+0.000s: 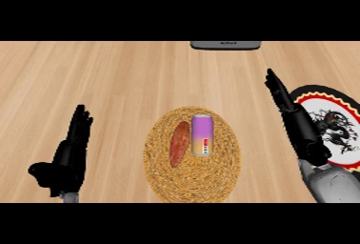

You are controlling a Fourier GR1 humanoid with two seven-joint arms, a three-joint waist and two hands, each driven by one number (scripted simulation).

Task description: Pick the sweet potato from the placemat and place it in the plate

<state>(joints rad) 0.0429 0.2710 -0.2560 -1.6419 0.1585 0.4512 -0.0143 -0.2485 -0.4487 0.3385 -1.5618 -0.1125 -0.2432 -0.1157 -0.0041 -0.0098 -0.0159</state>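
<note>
- The left hand (68,151) stood at the lower left of the head view, over bare counter (105,81). Its fingers were straight, held together and pointed away from the robot; the thumb stuck out toward the lower left. It held nothing and lay well apart from the placemat.
- The woven, straw-coloured placemat (192,183) lay at centre, an oval with its long axis running away from the robot.
- The sweet potato (179,143) lay on the placemat, left of centre. Its long axis ran near-to-far, the far end tilted slightly right. It was reddish-brown and tapered toward both ends.
- A can (202,136) lay on its side just beside the sweet potato, on its right, roughly parallel to it. The body ran purple to cream; a small red mark on the label could not be read.
- A grey object (225,45) was cut off by the top edge; its marking was illegible.
- The right hand (299,121) was extended with fingers straight and together, pointing away and slightly left, empty. It overlapped the plate's left rim.
- The plate (337,125) lay at the right edge, with a black-and-red rim and a dark figure at centre.
</note>
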